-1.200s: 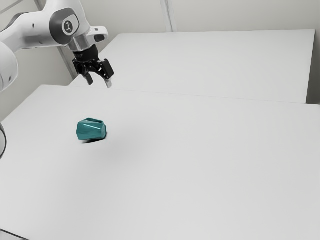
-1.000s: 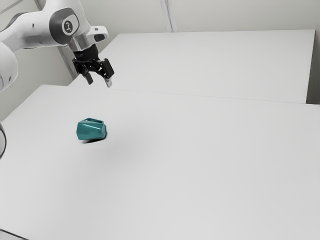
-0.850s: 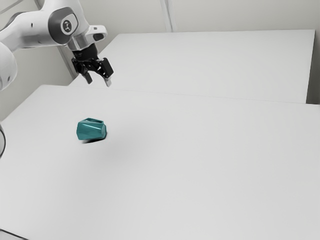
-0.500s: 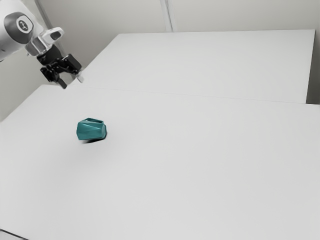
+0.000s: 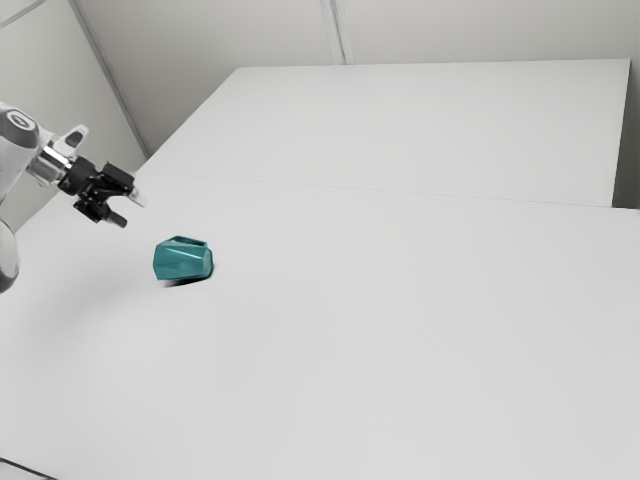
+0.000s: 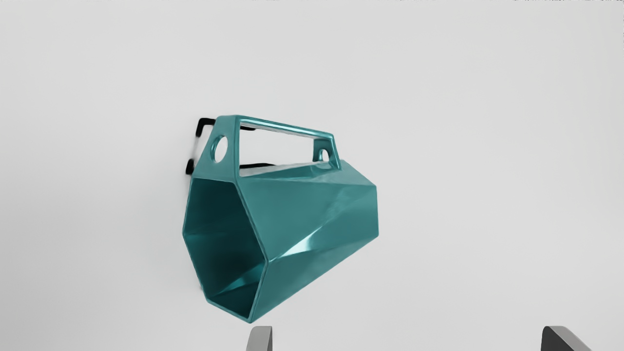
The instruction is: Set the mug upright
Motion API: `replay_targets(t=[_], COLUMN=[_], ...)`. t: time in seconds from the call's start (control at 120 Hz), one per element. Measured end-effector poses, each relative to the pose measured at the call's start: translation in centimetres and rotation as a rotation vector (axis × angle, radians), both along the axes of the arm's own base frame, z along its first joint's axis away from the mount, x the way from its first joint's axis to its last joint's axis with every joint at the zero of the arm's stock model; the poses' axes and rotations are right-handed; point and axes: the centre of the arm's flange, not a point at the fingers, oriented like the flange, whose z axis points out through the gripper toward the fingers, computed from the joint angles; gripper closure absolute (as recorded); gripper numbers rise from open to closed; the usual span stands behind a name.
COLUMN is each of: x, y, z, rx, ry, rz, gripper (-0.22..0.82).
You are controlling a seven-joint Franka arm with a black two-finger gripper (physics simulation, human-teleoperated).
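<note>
Mug lies on its side on surface, near but apart from pincer, toward exterior view's right; pincer released, fingers spread.

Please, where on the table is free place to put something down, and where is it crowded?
The widest bare patch of the table runs from the mug to the exterior view's right; another lies between the mug and that view's bottom edge. Tightest is between mug and gripper, at that view's left.
</note>
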Motion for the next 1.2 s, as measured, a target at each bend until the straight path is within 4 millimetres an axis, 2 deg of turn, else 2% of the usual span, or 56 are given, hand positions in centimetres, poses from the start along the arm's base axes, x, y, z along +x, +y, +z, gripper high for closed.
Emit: replay_targets(t=[0.175, 0.342, 0.517, 0.65, 0.833, 0.9, 1.067, 1.2], x=[0.6, 0.6, 0.3, -0.2, 0.3, 0.4, 0.5, 0.6], y=[1.3, 2.3, 2.1, 0.9, -0.4, -0.6, -1.0, -1.1], z=[-5.8, -8.7, -10.6, -12.5, -12.6, -12.6, -12.5, -11.7], rx=[-0.05, -0.051, -0.087, -0.136, -0.161, -0.167, -0.181, -0.187], ry=[-0.032, -0.058, -0.09, -0.095, -0.127, -0.135, -0.15, -0.17], rz=[0.0, -0.009, -0.003, -0.002, -0.021, -0.029, -0.046, -0.056], gripper=[0.0, 0.0, 0.0, 0.0, 0.0, 0.1, 0.47, 0.63])
